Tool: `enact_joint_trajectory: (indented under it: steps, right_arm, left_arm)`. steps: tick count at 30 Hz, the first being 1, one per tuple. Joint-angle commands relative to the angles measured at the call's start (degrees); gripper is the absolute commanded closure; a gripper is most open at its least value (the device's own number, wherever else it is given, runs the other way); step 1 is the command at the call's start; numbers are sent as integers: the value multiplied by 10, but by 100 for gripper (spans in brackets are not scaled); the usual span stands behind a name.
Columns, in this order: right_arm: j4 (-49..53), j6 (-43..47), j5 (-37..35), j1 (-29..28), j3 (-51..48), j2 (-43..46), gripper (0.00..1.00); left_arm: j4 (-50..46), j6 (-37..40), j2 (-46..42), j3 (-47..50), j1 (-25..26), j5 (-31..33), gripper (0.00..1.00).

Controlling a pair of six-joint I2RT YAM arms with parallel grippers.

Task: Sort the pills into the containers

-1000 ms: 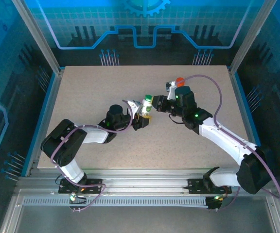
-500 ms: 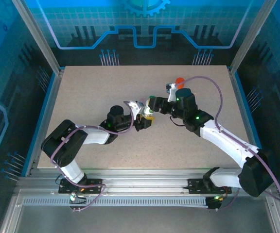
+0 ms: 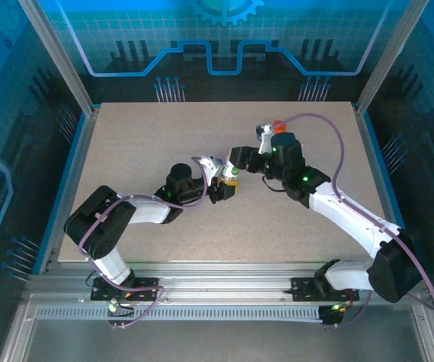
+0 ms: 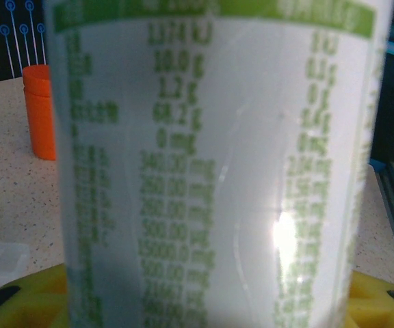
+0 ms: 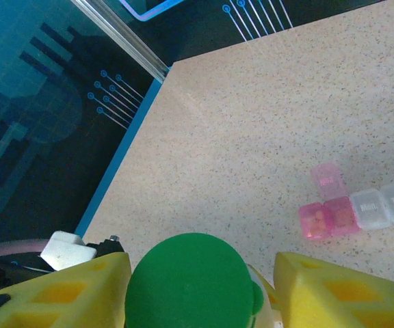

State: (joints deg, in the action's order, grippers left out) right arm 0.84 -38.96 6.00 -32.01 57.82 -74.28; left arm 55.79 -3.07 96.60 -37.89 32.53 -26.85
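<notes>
So the step here looks like getting the lid off. The left gripper (image 3: 221, 183) is clamped around the body of the white bottle (image 4: 211, 171), holding it upright near the middle of the table (image 5: 252, 137). In its wrist view the label takes up most of the picture. The right gripper (image 3: 237, 160) sits right over the top with its jaws apart, one on each side of the green cap (image 5: 190, 280). One of the yellow pads (image 5: 320, 287) has a visible gap to the cap. The other looks close to touching, but I can't tell for sure, so I'd say nothing is gripped yet on that side.

How I'd do it well:
- Centre the cap between the pads before squeezing. Right now it sits nearer one pad, and closing like that would probably shove the bottle sideways in the left gripper's hold.
- Grip the cap's side wall low enough that the pads don't slide off the rounded top.
- Twist about the bottle's own axis, and let the left arm just hold firm (if it twists along, the cap won't come loose).
- Lift straight up once it's loose, so the bottle isn't tipped.

The orange bottle (image 4: 40, 113) stands well apart toward the far side of the table. The pill box (image 5: 358, 208), with pink and clear cells, lies on the table away from both grippers, so neither should be in the way.
</notes>
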Motion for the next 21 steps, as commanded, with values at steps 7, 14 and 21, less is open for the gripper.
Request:
enact_joint_trajectory:
  steps: [7, 14, 21]
  right_arm:
    - [15, -4, -22, -15, 24, -13, 50]
    - [7, -5, -26, -16, 22, -15, 75]
    - [-28, 2, -33, -12, 3, -16, 95]
  left_arm:
    - [6, 6, 4, -20, 2, -16, 100]
    - [-15, 21, 2, -25, 5, -16, 100]
    - [-21, 22, 0, -24, 10, -19, 100]
